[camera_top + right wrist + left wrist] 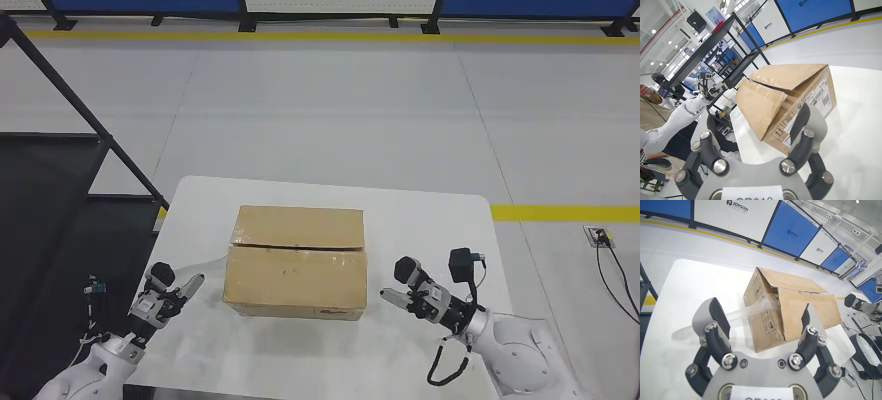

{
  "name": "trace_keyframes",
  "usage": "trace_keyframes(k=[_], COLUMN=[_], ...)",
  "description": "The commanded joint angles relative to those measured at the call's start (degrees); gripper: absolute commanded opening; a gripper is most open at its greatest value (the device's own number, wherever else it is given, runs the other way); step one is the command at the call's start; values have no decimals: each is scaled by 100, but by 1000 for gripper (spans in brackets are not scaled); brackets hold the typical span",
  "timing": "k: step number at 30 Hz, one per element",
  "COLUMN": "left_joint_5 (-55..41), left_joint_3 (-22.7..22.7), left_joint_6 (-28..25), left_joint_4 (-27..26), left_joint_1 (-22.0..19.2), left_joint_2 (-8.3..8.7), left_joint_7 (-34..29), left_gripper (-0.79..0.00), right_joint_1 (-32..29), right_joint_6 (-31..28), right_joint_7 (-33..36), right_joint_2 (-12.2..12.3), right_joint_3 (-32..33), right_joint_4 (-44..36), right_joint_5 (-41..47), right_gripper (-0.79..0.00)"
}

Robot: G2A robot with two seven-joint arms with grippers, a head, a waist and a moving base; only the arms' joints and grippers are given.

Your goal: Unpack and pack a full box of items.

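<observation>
Top view: cardboard box [297,262] sits mid-frame on the white surface [430,215], flaps folded down, and the centre seam shows as a slit across the lid. Left gripper [180,283] is at lower left of the frame, fingers apart, holding nothing, near the box's end but not touching. Right gripper [395,283] is at lower right, fingers also apart and holding nothing, near the opposite end.

Left wrist view: left gripper [761,306] is spread wide and faces the box [791,283] end-on. The flaps do not lie flat here, and a gap shows under the nearer flap. A loose strip of clear tape [745,313] trails from the box end onto the surface.

Right wrist view: right gripper [757,117] is spread apart, just short of the labelled end of the box [783,75]. The nearer flap [761,102] is glossy with tape and lifts at its corner, leaving an opening beneath.

Handling, judged: 
- A full box is likely heavy, so sliding or lifting it calls for both arms on opposite ends.
- The walls and corners are stiff, while the flaps are thin and will bend or tear if yanked.
- The taped patches are probably slippery.
- The best hold for opening is the free edge of a flap near its raised corner, pinching bare cardboard.
- The tape strip is flimsy and no use as a handle.
</observation>
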Motion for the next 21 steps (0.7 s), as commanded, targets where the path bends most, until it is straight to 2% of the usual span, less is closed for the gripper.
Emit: trace_keyframes(k=[1,5,11,21], left_joint_5=[-262,-552,-1075,-1199], left_joint_3=[73,168,243,432], left_joint_6=[128,251,205,271], left_joint_4=[20,77,356,533], left_joint_1=[-47,-294,-674,-971], left_joint_2=[-14,0,39,63], left_joint_7=[-13,-409,-1047,-1203], left_gripper=[0,0,0,0], right_joint_1=[18,401,1104,1908], right_joint_6=[22,10,-81,-744], right_joint_7=[-83,-120,247,1063], right_joint_2=[-11,-45,-94,-174], right_joint_3=[-63,-288,-675,-1274], right_joint_4=[38,423,1178,2200], right_joint_5=[90,244,602,1834], right_gripper=[0,0,0,0])
